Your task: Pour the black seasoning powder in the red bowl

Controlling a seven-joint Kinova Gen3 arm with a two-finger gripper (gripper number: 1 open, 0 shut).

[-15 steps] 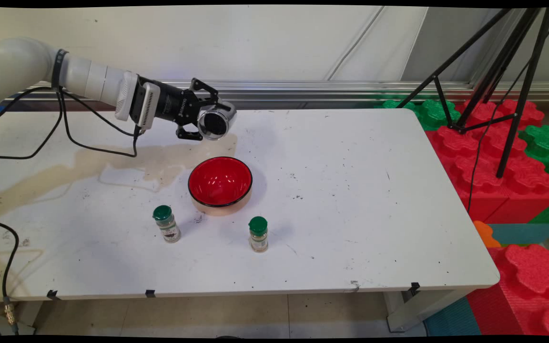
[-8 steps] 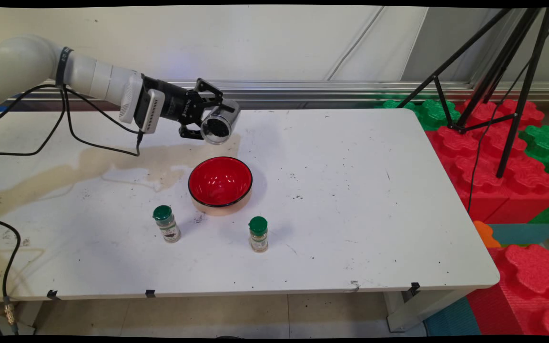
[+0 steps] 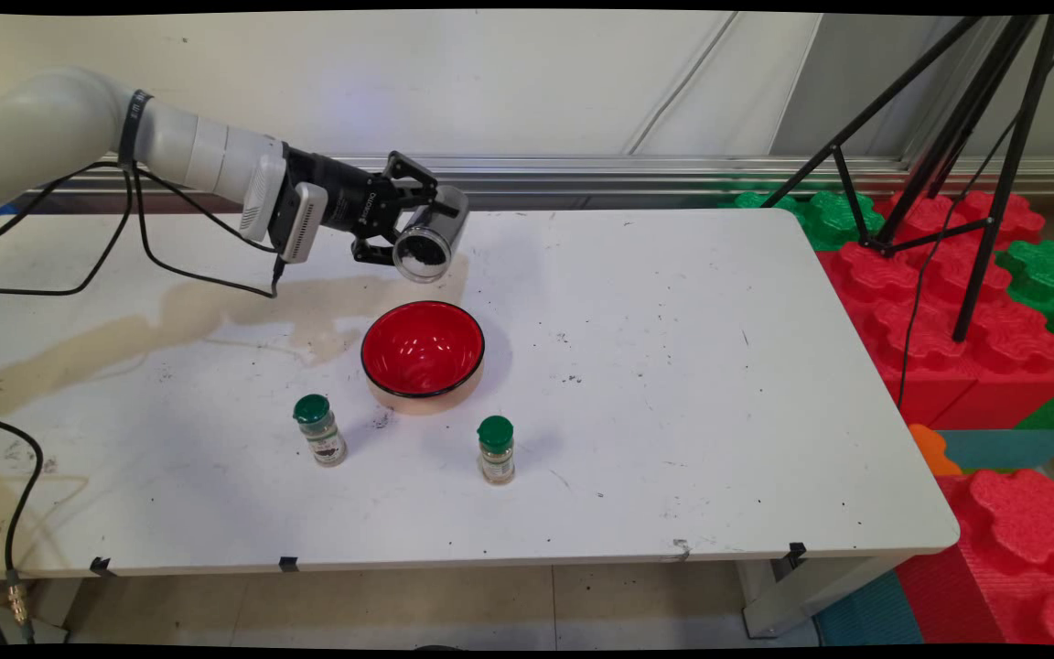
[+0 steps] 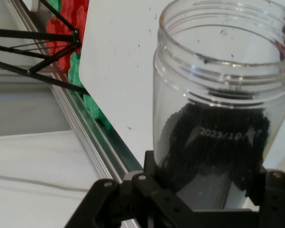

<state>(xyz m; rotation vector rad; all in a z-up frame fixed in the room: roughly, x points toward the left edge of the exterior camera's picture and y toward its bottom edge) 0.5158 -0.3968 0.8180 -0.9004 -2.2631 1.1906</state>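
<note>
The arm (image 3: 188,151) is reaching in from the left above the table (image 3: 673,384), with black cables (image 3: 124,247) hanging down from it toward the table's left edge. Its gripper (image 3: 417,233) is grasping a clear jar (image 3: 429,240) that has no lid and is lying almost on its side in the air, with the open mouth turning toward the table's near side; in the hand view the jar (image 4: 218,109) is holding dark grains (image 4: 213,142). The jar is hanging above the table's far part, just behind a red bowl (image 3: 423,350) that is standing a little left of the table's middle. Near the front edge, two small bottles with green caps are standing upright: one (image 3: 319,430) to the left of the bowl, the other (image 3: 496,449) to its right, both apart from it.
</note>
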